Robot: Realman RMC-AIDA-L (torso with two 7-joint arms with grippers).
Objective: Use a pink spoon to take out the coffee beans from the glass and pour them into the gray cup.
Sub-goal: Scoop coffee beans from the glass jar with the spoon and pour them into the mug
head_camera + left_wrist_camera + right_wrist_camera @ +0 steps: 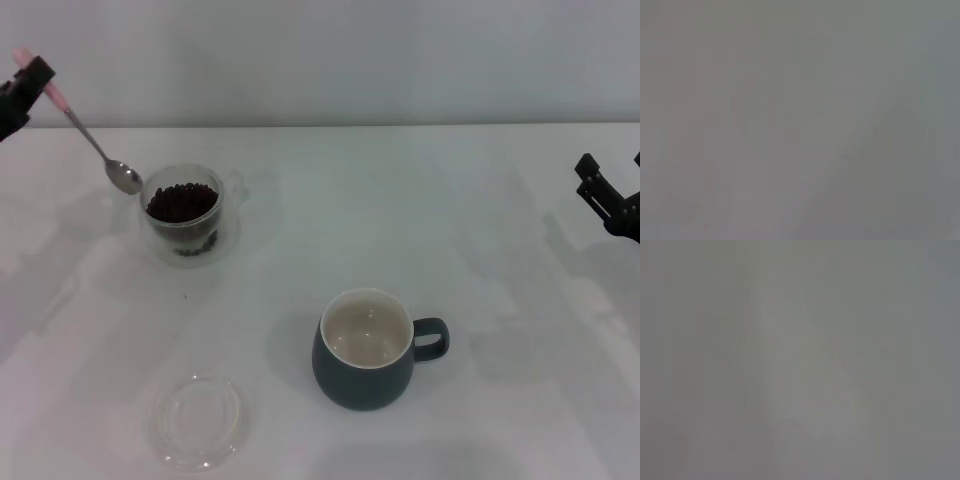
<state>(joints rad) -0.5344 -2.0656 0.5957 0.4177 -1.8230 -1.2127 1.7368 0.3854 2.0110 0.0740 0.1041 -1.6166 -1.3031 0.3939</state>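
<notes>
In the head view my left gripper (30,82) is at the far left edge, shut on the pale pink handle of the pink spoon (92,140). The spoon slants down to the right, its metal bowl just left of the glass's rim and outside it. The glass (184,214) is filled with dark coffee beans (181,202). The gray cup (367,348) stands near the table's middle front, cream inside, handle to the right, nothing in it. My right gripper (612,195) hangs open at the far right edge, holding nothing. Both wrist views show only blank grey.
A flat shallow clear round dish (197,421) lies at the front left, ahead of the glass. The white table (430,220) meets a grey wall at the back.
</notes>
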